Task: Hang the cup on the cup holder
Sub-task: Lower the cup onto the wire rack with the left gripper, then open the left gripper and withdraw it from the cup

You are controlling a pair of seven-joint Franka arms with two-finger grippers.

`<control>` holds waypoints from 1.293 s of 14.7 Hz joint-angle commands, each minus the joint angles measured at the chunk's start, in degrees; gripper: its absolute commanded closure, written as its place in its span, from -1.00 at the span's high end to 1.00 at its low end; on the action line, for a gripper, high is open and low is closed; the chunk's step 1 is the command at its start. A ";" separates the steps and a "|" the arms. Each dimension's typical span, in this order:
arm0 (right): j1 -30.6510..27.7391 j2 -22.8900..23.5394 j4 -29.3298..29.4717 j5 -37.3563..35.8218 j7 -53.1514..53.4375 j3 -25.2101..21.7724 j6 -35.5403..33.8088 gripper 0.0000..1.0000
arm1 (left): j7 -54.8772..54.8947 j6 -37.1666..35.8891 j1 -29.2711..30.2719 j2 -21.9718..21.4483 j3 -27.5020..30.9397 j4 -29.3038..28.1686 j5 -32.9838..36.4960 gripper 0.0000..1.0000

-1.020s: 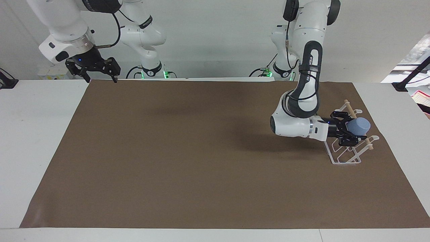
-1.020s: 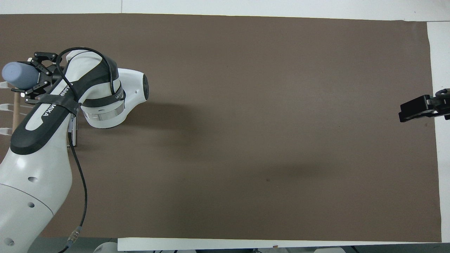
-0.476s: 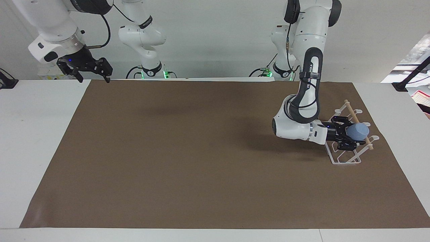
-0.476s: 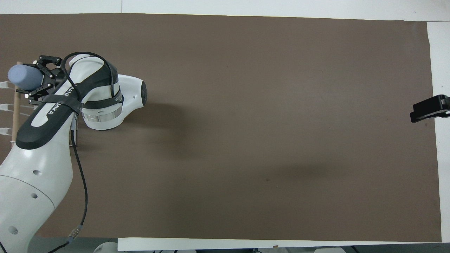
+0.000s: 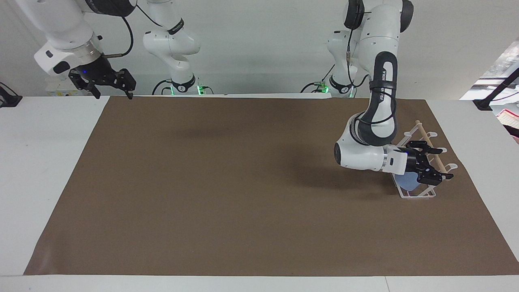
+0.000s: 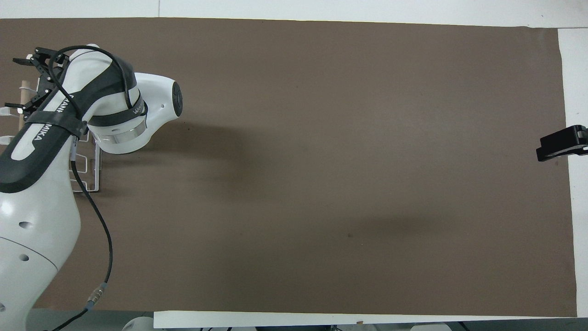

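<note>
The white wire cup holder (image 5: 423, 195) with its wooden dowel (image 5: 430, 146) stands at the left arm's end of the table. The light-blue cup (image 5: 407, 181) sits low inside the holder, at its end farther from the robots; I cannot tell whether it rests on a prong. My left gripper (image 5: 433, 161) is open and empty just above the cup, over the holder. In the overhead view the left gripper (image 6: 20, 82) and arm hide the cup; the holder (image 6: 87, 171) shows partly. My right gripper (image 5: 109, 84) waits open above the middle of the table's right-arm end.
A brown mat (image 5: 243, 182) covers most of the white table (image 5: 36, 162). The holder stands near the mat's edge at the left arm's end. The right gripper (image 6: 558, 146) shows only as a dark tip at the mat's other edge.
The left gripper has let go of the cup and opened. The cup has dropped from the dowel's height to low inside the holder. The right arm has hardly moved.
</note>
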 commanded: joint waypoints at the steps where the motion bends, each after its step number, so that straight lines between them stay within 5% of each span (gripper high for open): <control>1: 0.03 -0.68 -0.49 0.16 -1.01 -0.23 -0.40 0.99 | 8.03 1.60 3.25 -2.77 -0.74 2.58 -2.20 0.99; 6: 0.03 -0.68 -0.49 0.16 -1.01 -0.23 -0.40 0.99 | 23.39 6.97 6.24 -14.01 -0.39 1.88 -15.35 0.99; 11: 0.03 -0.68 -0.49 0.16 -1.10 -0.23 -0.40 0.99 | 46.40 14.87 11.16 -19.04 -0.31 -0.14 -38.46 0.99; 19: 0.03 -0.68 -0.41 0.16 -1.10 -0.14 -0.40 0.99 | 86.46 14.45 14.16 -27.47 -0.40 -3.74 -69.84 0.99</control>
